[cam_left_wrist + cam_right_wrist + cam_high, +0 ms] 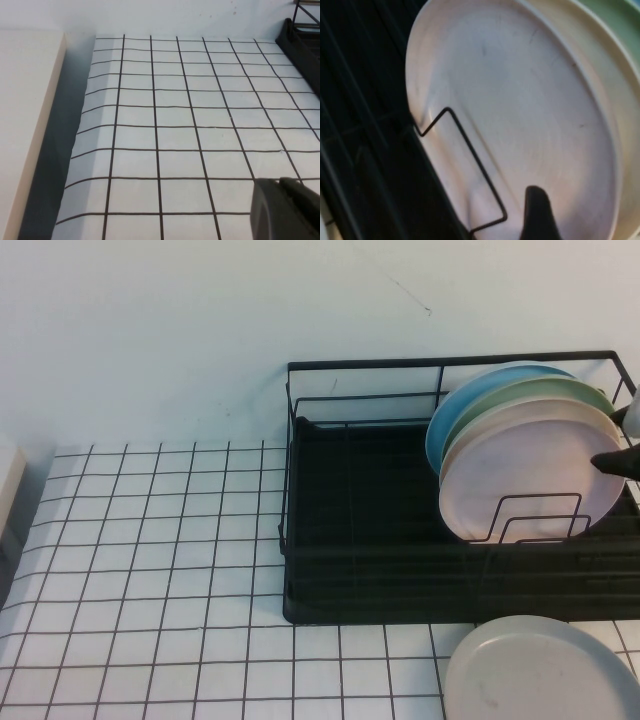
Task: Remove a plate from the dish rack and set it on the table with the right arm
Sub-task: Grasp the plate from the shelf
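White gridded desk (pixel 150 570) runs under a pale wall, with the black wire rack (pixel 350 540) at the far right. Four plates lean upright in the rack's right end — blue at the back, mint-green (pixel 560 390) next, then cream, and the pink plate (pixel 530 475) in front, resting against a wire loop (pixel 535 515). A grey plate (pixel 540 670) lies flat on the desk near the rack's front right corner. The right gripper (pixel 618 445) reaches in from the right edge, a dark finger (pixel 537 212) lying over the pink plate's face; its jaws look spread, not yet pinching the rim. The left gripper (pixel 287 210) hangs low over bare desk at the left, and I cannot tell whether it is spread or pressed together. Likely trouble: closing on both the pink and cream rims, since they sit touching, or lifting at an angle so the plate catches the loop and drags the rack — and the grey plate crowds the nearest landing spot.
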You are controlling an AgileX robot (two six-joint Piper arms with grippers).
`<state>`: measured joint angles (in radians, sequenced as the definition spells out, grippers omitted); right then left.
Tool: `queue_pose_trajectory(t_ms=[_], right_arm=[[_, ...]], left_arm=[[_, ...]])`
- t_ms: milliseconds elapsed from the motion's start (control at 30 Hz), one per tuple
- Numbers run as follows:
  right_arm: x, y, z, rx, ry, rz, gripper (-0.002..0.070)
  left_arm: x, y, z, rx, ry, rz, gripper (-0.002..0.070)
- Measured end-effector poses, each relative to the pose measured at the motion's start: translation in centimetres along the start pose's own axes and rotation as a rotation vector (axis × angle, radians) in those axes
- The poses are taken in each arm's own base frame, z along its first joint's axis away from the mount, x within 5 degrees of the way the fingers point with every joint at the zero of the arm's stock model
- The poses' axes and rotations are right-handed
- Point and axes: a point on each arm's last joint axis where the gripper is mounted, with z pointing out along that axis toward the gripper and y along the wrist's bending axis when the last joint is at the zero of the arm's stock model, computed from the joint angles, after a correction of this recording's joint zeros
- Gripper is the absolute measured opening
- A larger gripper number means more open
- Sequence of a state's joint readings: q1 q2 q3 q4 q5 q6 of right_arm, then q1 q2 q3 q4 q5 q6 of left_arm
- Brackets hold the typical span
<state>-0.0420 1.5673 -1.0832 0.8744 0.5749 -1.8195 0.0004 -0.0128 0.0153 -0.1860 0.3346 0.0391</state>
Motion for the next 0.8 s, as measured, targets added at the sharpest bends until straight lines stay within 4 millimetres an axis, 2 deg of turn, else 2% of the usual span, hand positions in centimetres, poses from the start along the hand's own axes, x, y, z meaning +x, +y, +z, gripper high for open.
queue_pose_trajectory(t_ms=[167,300,800], right_arm=[[0.2,-0.9,1.8,0.009,-0.046,-0.003,0.0414],[0.4,-1.2,2.5,0.02,-0.052,-0.006,0.0413],[0.3,-0.8,2.7,-0.029,-0.086,-0.074,0.0331]], left_arm=[[0.0,0.0,0.0,0.0,0.0,0.0,-0.0003],[0.0,0.0,0.0,0.0,0.0,0.0,-0.0003],[0.0,0.0,0.0,0.0,0.0,0.0,-0.0003]])
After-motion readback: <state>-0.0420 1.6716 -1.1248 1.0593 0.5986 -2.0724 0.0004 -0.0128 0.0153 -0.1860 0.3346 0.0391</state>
